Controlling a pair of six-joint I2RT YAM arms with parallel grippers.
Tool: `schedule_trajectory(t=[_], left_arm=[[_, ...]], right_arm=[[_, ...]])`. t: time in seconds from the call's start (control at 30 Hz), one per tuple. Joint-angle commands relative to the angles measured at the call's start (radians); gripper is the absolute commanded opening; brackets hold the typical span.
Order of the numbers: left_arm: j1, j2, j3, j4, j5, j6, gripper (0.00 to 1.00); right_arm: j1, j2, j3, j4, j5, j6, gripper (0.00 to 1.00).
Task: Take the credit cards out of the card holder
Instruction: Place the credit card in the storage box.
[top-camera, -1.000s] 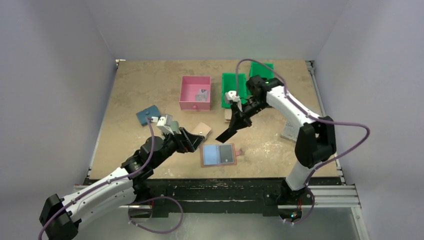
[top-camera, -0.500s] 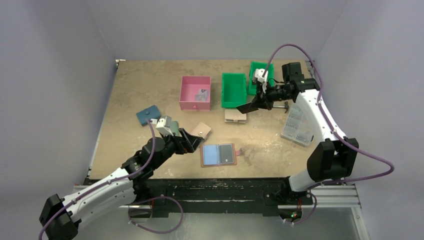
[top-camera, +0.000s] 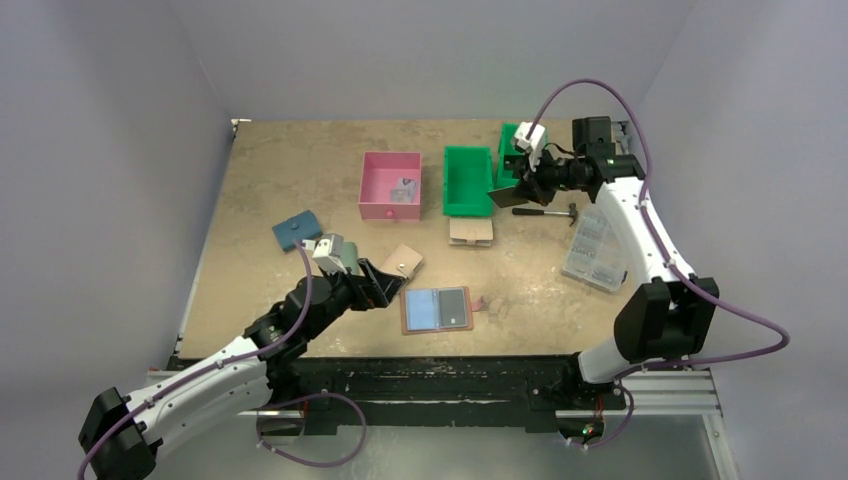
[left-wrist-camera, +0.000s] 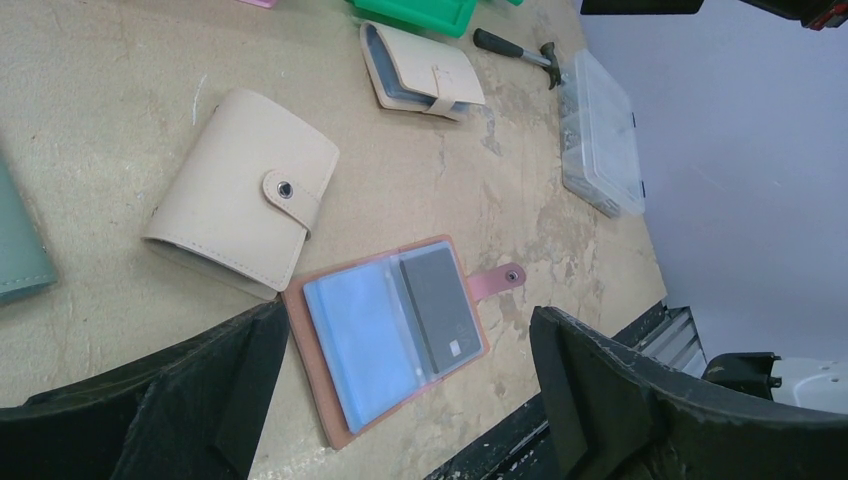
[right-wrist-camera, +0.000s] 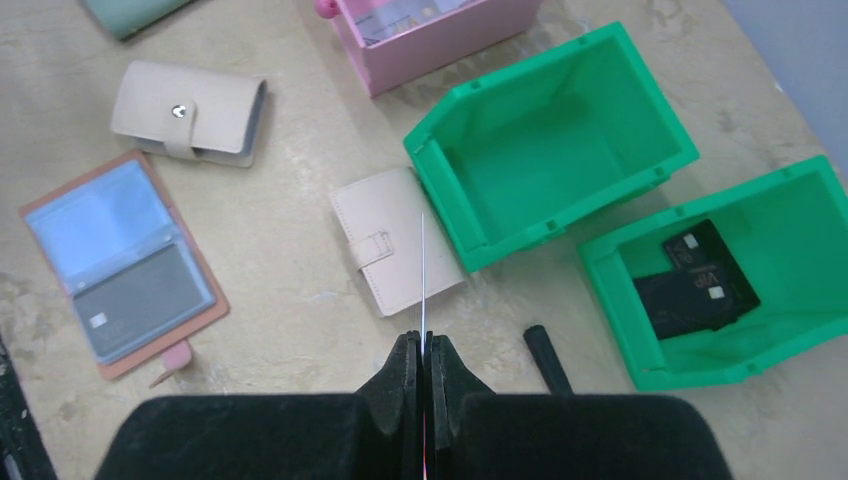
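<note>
The right gripper (top-camera: 520, 188), in the upper right of the overhead view, was closed tight on one dark card (top-camera: 498, 199). Its wrist camera saw that card edge-on as a thin line (right-wrist-camera: 422, 270), over the beige wallet beside the large green bin (right-wrist-camera: 545, 140). The left gripper (left-wrist-camera: 408, 322) was spread wide with nothing in it, held well above the table, to the left of the card holder (left-wrist-camera: 385, 340).

The holder lay open and flat at the lower centre of the overhead view (top-camera: 437, 309), with a second card (left-wrist-camera: 440, 310) in the clear sleeve on its right-hand half.

These cards looked light, thin, stiff and slick. A pinch on a short edge would probably suit them, as with the one in the air. The sleeved card likely had to be slid out by whichever edge showed. The holder seemed light enough to drag along unless it was pinned.

By count there were:
- four cards: one gripped, one sleeved, and two black ones in the small green bin (right-wrist-camera: 790, 210)
- one card holder
- two beige wallets (right-wrist-camera: 188, 118) (right-wrist-camera: 395, 255)
- two green bins
- one pink box (top-camera: 390, 185), whose contents I could not make out
</note>
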Motion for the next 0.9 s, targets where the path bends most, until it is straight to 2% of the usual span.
schedule_trajectory(t=[0.0, 0.87], left_arm=[[0.004, -0.001, -0.007, 0.014, -0.013, -0.013, 0.99], [0.003, -0.012, -0.023, -0.012, -0.024, -0.011, 0.99]], right_arm=[[-0.009, 0.002, 0.057, 0.072, 0.069, 0.053, 0.0], [-0.013, 0.185, 0.279, 0.111, 0.279, 0.049, 0.0]])
